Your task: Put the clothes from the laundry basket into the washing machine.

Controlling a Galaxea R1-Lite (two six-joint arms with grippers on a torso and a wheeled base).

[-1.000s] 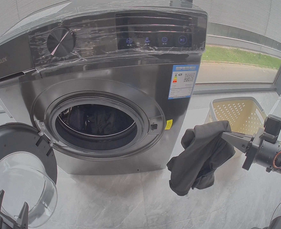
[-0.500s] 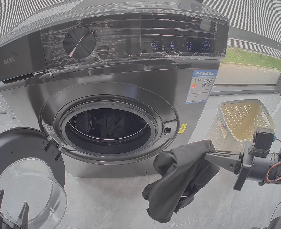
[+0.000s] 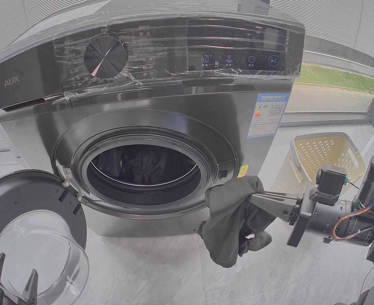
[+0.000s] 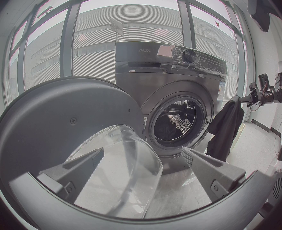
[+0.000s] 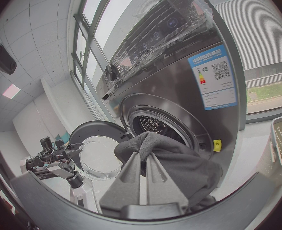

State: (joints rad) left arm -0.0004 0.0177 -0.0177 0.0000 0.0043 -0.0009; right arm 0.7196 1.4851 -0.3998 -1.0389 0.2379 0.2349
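Garment: dark cloth (image 3: 233,221), bunched, dangling clear of floor, just right of & below the drum mouth; top fold about level w/ lower rim.
Long axis: near-vertical, tail drooping well below the pinch.
Right gripper (image 3: 254,197): clamped narrow on top fold of the cloth, pointing left at front of washing machine (image 3: 238,119).
Drum opening (image 3: 142,172): left of & slightly above the pinch, deeper in too; prob. calls for lift + push left to get the tail over the lip.
Nearer arm: right, by far; already carrying.
Left gripper (image 3: 13,276): spread wide, holding nothing, low by glass bowl of open door (image 3: 26,200).
Laundry basket (image 3: 295,159): behind right arm, beside machine's right flank.
Change vs 0.5 s ago: cloth + Right gripper nearer the drum mouth & a bit higher; cloth pulled in tighter; Left gripper same spot; camera steady.
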